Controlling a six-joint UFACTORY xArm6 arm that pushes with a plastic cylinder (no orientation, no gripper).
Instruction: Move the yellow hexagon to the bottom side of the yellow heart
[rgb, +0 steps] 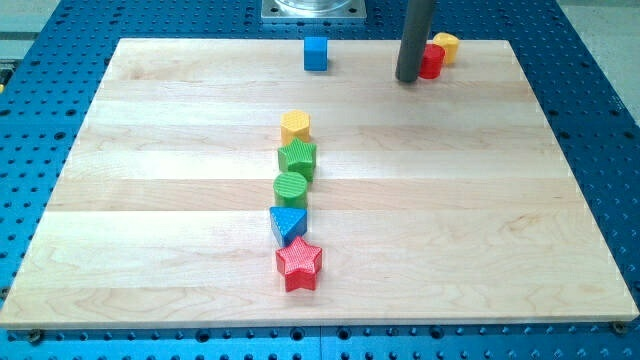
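A yellow block (295, 126) that looks like the hexagon stands at the top of a column of blocks in the middle of the board. A second yellow block (447, 45), apparently the heart, sits at the view's top right edge, partly hidden behind a red round block (431, 62). My tip (408, 80) rests on the board just left of the red round block, touching or nearly touching it. It is far up and to the right of the yellow hexagon.
Below the yellow hexagon a column runs down: a green star-like block (297, 157), a green round block (291, 187), a blue triangle (288, 224), a red star (298, 263). A blue cube (316, 53) stands at the top centre. The wooden board (150, 200) lies on a blue perforated table.
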